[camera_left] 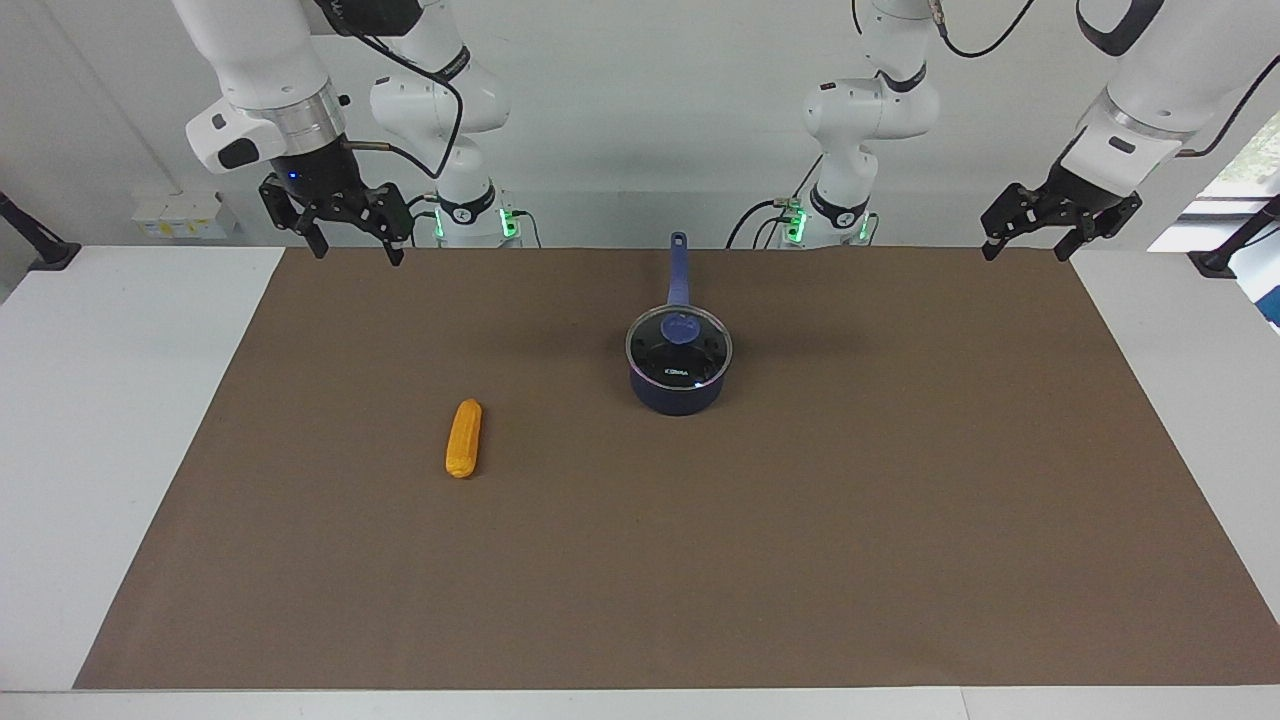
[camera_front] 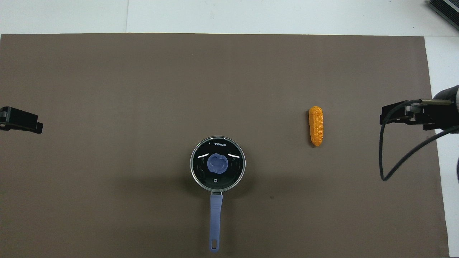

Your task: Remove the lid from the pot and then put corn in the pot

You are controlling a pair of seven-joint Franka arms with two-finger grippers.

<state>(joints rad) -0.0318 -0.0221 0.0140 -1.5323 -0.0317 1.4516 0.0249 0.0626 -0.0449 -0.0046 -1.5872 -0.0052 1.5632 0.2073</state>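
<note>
Lid (camera_left: 679,344) on pot (camera_left: 676,392), corn (camera_left: 463,438) apart toward the right arm's end.
Both grippers, left (camera_left: 1030,242) and right (camera_left: 355,245), hang raised, jaws wide, empty; overhead cuts both off at the frame edges.

Robotics lab, staged test bench. Two white Franka arms (camera_left: 440,110) stand bolted at one long edge of a white table (camera_left: 120,420), green status lights glowing at their bases, black cables trailing from the joints. A plain brown mat (camera_left: 700,560) covers the work surface. Bare white wall above the table. The saucepan (camera_left: 676,390) and toy corn cob (camera_left: 463,438) sit as isolated props, with no kitchen fittings around them.
</note>
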